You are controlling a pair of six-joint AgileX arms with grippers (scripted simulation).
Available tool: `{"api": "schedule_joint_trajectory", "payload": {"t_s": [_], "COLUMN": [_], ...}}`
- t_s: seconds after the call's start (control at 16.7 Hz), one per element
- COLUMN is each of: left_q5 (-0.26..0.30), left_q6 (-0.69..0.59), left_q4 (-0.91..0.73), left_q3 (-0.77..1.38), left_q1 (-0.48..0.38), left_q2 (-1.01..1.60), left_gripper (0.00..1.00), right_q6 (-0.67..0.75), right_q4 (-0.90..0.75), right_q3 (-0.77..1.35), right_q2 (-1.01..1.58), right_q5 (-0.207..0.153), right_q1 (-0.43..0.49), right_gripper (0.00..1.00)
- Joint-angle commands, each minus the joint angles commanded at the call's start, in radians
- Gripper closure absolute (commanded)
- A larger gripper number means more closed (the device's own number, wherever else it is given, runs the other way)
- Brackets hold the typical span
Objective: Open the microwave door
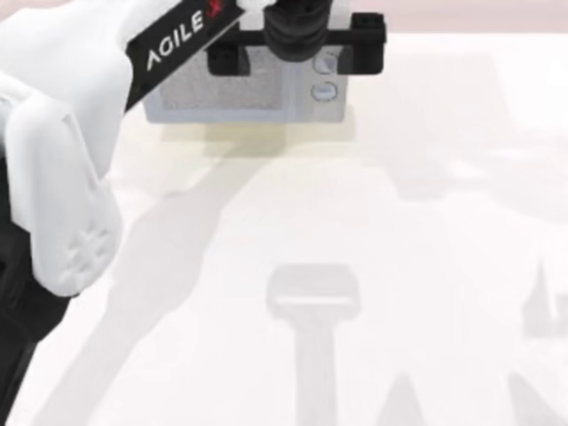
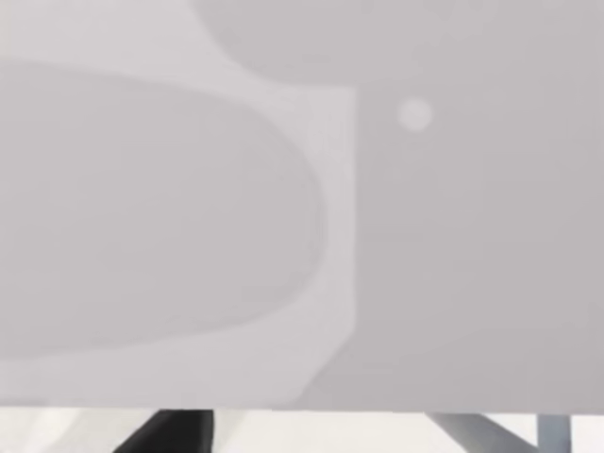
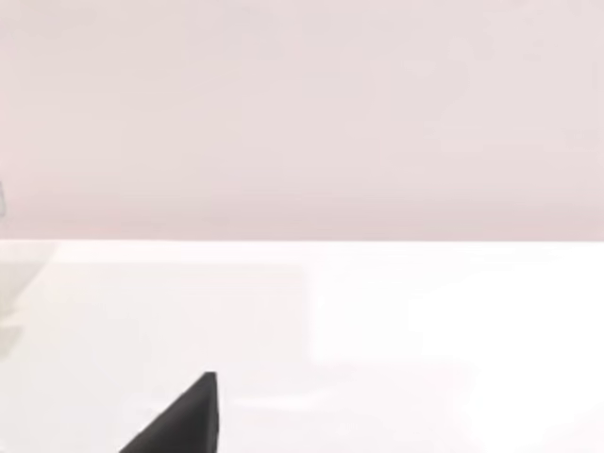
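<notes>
The microwave (image 1: 257, 111) stands at the table's far edge, a little left of the middle. Its door (image 1: 217, 91), with the speckled mesh window, faces me and looks flush with the front. Two round knobs (image 1: 326, 76) sit to the door's right; the handle is not distinct. My left gripper (image 1: 297, 53) hangs over the microwave's top front, open, its black fingers (image 1: 227, 59) spread wide to either side. In the left wrist view a plain grey surface (image 2: 453, 245) of the microwave fills the picture. My right arm is outside the top view; one dark fingertip (image 3: 189, 425) shows above bare table.
The left arm's white links (image 1: 62, 195) cover the top view's left side. Pale table (image 1: 355, 222) stretches in front of the microwave, carrying only arm shadows. A pinkish wall (image 3: 302, 113) rises behind the table.
</notes>
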Motion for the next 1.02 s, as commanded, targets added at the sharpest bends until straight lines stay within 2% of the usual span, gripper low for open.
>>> {"api": "schedule_joint_trajectory", "payload": {"t_s": [0.12, 0.9, 1.02], "left_q5": [0.000, 0.000, 0.000], "left_q6": [0.000, 0.000, 0.000], "left_q4": [0.000, 0.000, 0.000], "left_q3": [0.000, 0.000, 0.000], "left_q1": [0.000, 0.000, 0.000], "left_q2": [0.000, 0.000, 0.000], "left_gripper": [0.00, 0.98, 1.00], "right_q6": [0.000, 0.000, 0.000], "right_q4": [0.000, 0.000, 0.000], "right_q3": [0.000, 0.000, 0.000], "right_q2": [0.000, 0.000, 0.000], "right_q5": [0.000, 0.000, 0.000], "right_q1": [0.000, 0.000, 0.000], "right_gripper": [0.00, 0.00, 0.00]}}
